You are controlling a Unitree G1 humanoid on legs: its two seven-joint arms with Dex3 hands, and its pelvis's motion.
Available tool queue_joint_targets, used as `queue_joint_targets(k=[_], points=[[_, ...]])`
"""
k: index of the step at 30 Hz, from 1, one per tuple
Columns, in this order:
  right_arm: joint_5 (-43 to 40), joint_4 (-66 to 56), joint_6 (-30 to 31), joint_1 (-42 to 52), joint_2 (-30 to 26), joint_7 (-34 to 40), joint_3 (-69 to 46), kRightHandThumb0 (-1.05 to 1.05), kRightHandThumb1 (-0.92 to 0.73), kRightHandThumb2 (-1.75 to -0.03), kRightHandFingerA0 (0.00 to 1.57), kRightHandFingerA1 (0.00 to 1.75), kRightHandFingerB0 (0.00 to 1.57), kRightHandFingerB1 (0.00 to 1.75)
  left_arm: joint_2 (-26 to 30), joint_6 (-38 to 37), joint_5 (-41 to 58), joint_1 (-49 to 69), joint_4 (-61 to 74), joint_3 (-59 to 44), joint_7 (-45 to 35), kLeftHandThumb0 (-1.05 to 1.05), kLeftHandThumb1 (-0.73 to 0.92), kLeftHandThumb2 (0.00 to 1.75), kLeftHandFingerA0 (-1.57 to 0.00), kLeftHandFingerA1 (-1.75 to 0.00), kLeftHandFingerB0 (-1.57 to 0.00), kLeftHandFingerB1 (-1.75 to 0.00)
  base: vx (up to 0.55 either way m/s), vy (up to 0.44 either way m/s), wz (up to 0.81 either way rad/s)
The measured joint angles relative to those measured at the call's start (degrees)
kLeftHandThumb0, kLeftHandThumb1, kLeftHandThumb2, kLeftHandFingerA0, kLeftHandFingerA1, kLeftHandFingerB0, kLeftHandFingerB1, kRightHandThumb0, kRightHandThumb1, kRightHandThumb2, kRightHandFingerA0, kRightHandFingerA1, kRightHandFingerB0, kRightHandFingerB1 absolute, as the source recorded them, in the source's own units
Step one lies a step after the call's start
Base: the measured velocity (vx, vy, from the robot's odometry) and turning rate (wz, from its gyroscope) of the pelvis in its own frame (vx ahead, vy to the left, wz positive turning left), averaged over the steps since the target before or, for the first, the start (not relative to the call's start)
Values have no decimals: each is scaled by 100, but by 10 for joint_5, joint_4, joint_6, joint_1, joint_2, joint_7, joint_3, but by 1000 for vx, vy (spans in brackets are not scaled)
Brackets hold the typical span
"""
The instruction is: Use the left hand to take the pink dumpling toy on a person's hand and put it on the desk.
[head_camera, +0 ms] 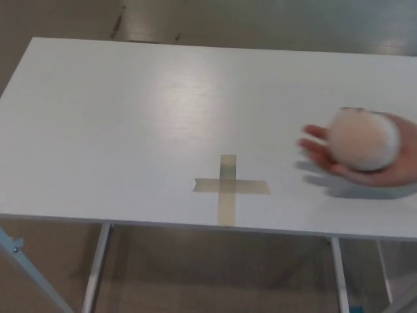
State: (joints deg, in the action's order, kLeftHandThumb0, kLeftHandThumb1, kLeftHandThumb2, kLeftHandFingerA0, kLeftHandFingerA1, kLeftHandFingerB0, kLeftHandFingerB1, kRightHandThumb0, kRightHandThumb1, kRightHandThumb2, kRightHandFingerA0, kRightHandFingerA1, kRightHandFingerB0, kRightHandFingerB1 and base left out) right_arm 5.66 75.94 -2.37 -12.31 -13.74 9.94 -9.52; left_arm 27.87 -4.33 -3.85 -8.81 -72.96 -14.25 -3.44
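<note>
A pale pink, round dumpling toy [363, 139] rests on a person's upturned palm [326, 153], which reaches in from the right edge just above the white desk [130, 117]. The toy looks blurred by motion. Neither of my hands shows in the head view.
A cross of tan tape [228, 186] is stuck near the desk's front edge, left of the person's hand. Metal desk legs [96, 267] and a bare floor show below the front edge.
</note>
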Motion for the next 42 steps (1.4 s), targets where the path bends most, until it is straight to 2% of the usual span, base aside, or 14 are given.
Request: queue_joint_targets(k=[31, 32, 33, 34, 35, 37, 38, 41, 42], points=[[-1, 0, -1, -1, -2, -3, 0, -14, -62, -58, 83, 53, 48, 40, 0, -15, 6, -1, 2, 9, -2, -20, 55, 56, -79, -50, -47, -38, 0, 0, 0], [-1, 0, -1, -1, -2, -3, 1, -13, -62, -58, 83, 53, 48, 40, -1, -17, 7, -1, 4, 9, -3, -22, 53, 56, -74, -48, -45, -38, 0, 0, 0], [-1, 0, -1, -1, -2, -4, 1, -13, -62, -58, 83, 53, 48, 40, -1, -22, 7, -1, 10, 9, -6, -32, 45, 65, -62, -52, -40, -43, 0, 0, 0], [-1, 0, -1, -1, -2, -4, 1, -13, -62, -58, 83, 53, 48, 40, -1, -24, 7, -1, 11, 9, -8, -32, 45, 65, -62, -52, -40, -43, 0, 0, 0], [-1, 0, -1, -1, -2, -4, 1, -13, -62, -58, 83, 53, 49, 40, -1, -28, 8, 0, 15, 9, -10, -35, 44, 64, -52, -49, -37, -42, 0, 0, 0], [0, 0, -1, -1, -2, -5, 2, -13, -62, -58, 83, 53, 49, 40, -1, -45, 12, 17, 49, 8, -26, -35, 44, 64, -52, -49, -37, -42, 0, 0, 0], [0, 0, -1, -1, -2, -5, 3, -14, -62, -58, 84, 53, 50, 41, -1, -59, 17, 32, 77, 7, -39, -35, 49, 55, -50, -40, -38, -34, 0, 0, 0], [0, 0, -1, -1, -3, -5, 4, -14, -62, -58, 83, 53, 50, 41, -1, -82, 25, 66, 142, 7, -62, -37, 49, 55, -49, -40, -37, -33, 0, 0, 0], [1, 0, -1, -1, -3, -5, 4, -14, -62, -58, 84, 53, 50, 40, 0, -89, 28, 83, 172, 6, -71, -51, 41, 68, -41, -47, -33, -41, 0, 0, 0]])
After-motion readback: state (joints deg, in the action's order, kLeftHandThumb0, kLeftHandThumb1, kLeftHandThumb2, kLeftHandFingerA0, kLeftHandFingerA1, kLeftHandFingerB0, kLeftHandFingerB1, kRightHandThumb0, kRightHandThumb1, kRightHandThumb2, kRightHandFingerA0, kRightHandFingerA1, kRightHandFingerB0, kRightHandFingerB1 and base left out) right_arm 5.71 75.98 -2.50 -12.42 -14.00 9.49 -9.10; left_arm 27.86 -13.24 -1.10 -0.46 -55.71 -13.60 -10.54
